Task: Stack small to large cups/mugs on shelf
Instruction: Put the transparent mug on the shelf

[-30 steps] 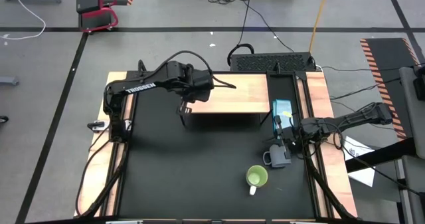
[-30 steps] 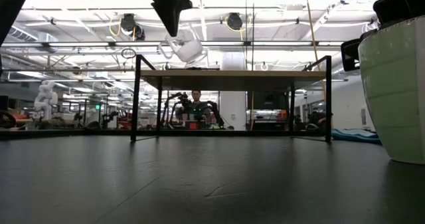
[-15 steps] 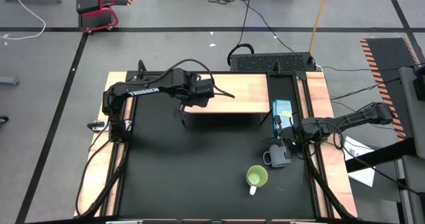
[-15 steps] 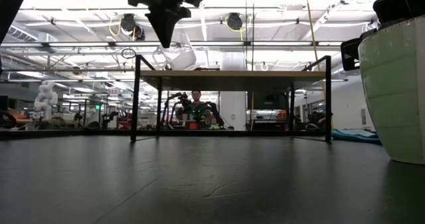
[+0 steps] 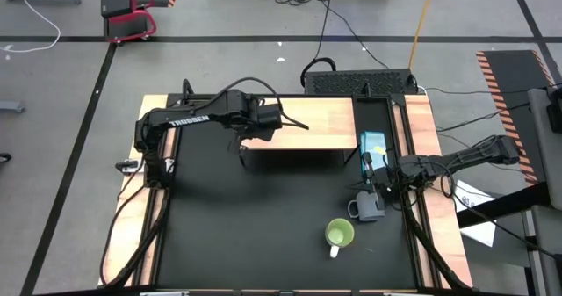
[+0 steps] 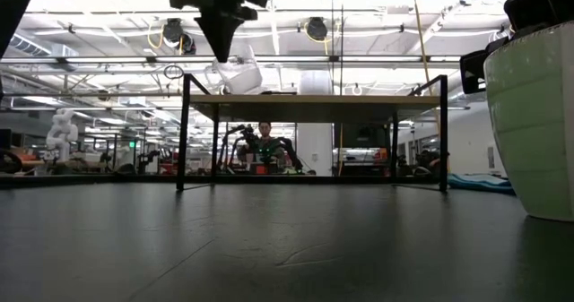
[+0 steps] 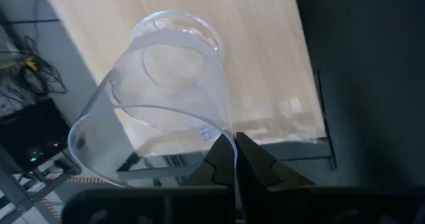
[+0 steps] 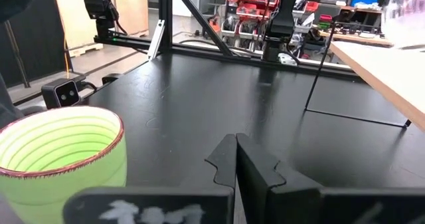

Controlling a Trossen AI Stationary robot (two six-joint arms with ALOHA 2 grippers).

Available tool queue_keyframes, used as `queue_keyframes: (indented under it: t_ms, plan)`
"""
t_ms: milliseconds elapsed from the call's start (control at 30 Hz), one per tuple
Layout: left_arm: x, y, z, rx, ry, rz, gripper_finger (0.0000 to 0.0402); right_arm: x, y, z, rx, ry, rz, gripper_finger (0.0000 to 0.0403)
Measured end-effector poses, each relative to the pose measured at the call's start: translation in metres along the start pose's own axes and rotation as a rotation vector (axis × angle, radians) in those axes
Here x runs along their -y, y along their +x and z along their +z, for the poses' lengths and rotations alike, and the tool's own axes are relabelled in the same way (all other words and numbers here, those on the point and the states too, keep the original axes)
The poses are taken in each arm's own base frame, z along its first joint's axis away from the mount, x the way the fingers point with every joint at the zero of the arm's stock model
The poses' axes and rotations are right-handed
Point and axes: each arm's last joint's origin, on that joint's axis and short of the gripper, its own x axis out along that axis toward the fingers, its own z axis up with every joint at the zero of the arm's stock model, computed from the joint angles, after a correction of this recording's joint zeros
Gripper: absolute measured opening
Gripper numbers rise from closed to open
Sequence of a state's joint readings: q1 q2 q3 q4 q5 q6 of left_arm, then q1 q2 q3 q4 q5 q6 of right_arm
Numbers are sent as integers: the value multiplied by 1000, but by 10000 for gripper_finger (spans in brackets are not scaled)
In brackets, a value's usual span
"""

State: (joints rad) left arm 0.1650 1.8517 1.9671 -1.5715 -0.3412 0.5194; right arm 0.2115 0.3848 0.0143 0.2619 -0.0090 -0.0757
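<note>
The small clear glass cup (image 7: 159, 98) hangs tilted from my left gripper (image 7: 234, 147), which is shut on it over the left end of the light-wood shelf (image 5: 307, 125). In the low view the cup (image 6: 236, 73) is just above the board (image 6: 314, 105); I cannot tell whether they touch. The grey-blue mug (image 5: 367, 208) and the lime-green mug (image 5: 339, 234) stand on the black table, near right. My right gripper (image 8: 236, 151) is shut on nothing, beside the green mug (image 8: 63, 151) and by the grey-blue mug. My left gripper pinches the glass cup's rim (image 7: 224, 134) between its two fingers, one on each side of the wall. It comes from above, pointing down. The cup hangs tilted below the fingers, with its mouth toward the wrist and its base (image 7: 176, 34) over the shelf board.
A teal box (image 5: 372, 144) lies at the shelf's right end. The rest of the board (image 7: 259, 64) is bare wood. Open black tabletop (image 5: 263, 217) lies in front of the shelf. Light-wood strips run along the table's sides. A person (image 6: 264, 145) sits far behind the table.
My left gripper has come down a little over the shelf's left end, still shut on the glass cup. The cup now hangs lower, close above the board. For the last half second it has hardly moved.
</note>
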Motion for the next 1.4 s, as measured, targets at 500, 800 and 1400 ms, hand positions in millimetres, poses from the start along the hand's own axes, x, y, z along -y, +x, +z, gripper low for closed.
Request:
queue_keyframes:
  t_ms: [500,800,1400]
  plan:
    - [16,-23,-4,84,83,-10,0,0,1,4,37,-14,-3,0]
    - [30,-28,3,116,56,-43,0,0,0,5,52,-16,-5,0]
    - [139,-80,1,251,-102,-312,0,0,1,5,49,-13,-4,0]
